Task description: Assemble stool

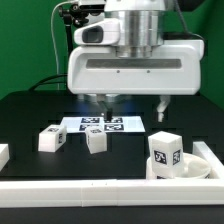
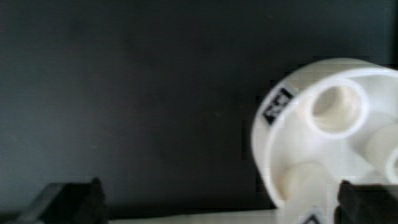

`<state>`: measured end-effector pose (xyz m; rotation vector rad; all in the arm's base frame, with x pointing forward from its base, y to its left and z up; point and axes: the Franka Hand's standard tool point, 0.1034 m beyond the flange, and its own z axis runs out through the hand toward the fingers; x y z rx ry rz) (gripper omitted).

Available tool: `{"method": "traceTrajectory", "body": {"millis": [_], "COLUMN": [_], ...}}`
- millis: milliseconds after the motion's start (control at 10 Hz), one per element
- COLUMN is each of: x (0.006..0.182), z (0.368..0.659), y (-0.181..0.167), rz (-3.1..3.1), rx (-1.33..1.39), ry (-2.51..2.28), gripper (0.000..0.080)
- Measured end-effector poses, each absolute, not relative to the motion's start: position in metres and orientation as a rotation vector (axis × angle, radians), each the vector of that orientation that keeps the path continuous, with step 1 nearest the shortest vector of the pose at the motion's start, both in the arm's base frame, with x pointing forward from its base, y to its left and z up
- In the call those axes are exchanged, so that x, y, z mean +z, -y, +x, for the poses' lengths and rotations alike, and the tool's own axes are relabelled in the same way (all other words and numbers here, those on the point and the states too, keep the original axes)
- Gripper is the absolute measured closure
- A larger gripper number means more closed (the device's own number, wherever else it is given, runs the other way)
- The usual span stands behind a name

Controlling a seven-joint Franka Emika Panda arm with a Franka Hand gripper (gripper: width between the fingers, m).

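The stool's round white seat [image 1: 198, 166] lies at the exterior view's front right, and one blocky tagged leg [image 1: 166, 150] stands upright at its near-left rim. Two more white legs [image 1: 50, 138] [image 1: 96, 142] lie loose on the black table, left of centre. My gripper [image 1: 131, 102] hangs open over the front of the table, close by the seat and its upright leg. In the wrist view the seat [image 2: 311, 140] shows a round hole and a small tag. The gripper [image 2: 217, 200] holds nothing between its dark fingertips [image 2: 71, 200].
The marker board [image 1: 100, 124] lies flat behind the gripper. A long white rail [image 1: 100, 195] edges the table's front, and a short white piece [image 1: 3, 153] sits at the left edge. A green backdrop stands behind.
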<state>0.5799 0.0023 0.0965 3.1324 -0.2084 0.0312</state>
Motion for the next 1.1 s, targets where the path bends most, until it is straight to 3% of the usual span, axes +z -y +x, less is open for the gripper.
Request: {"method": "traceTrajectory", "body": {"millis": [400, 600, 1100], "x": [0.093, 0.085, 0.056], "z": [0.581, 0.579, 0.533], "y": [-0.004, 0.003, 0.06], "rz": [3.134, 3.079, 3.115], "rx": [0.027, 0.066, -0.024], "ry": [-0.006, -0.352, -0.194], "gripper": [0.0151, 0.0151, 0.0151]}}
